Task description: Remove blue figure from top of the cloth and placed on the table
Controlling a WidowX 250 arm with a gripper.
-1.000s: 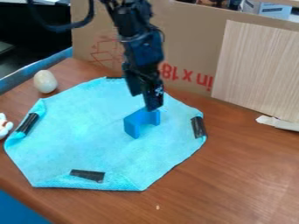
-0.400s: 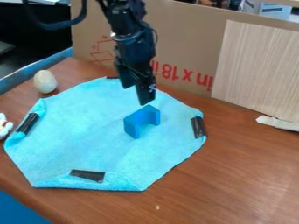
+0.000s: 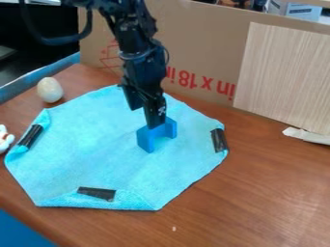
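Observation:
The gripper [image 3: 151,120] hangs down from the top edge, with its lower end at the back of the blue figure, overlapping the figure's upper part. The blue figure [image 3: 147,139], a bridge-like block with two upright ends, stands on the cloth right of its middle. Light blue and roughly eight-sided, the cloth [image 3: 97,149] lies on the brown wooden table [image 3: 258,193], with black tape on its edges. Whether the gripper touches the figure I cannot tell.
An egg-shaped object [image 3: 49,90] stands behind the cloth at the left, and a small white figure [image 3: 5,139] sits at the left edge. A cardboard wall [image 3: 206,43] and a wooden panel [image 3: 283,77] close off the back. A whitish strip [image 3: 308,136] lies at the right.
The gripper first rose a little and moved left off the figure, then came down again to the figure's back edge. The figure and cloth have stayed in place.

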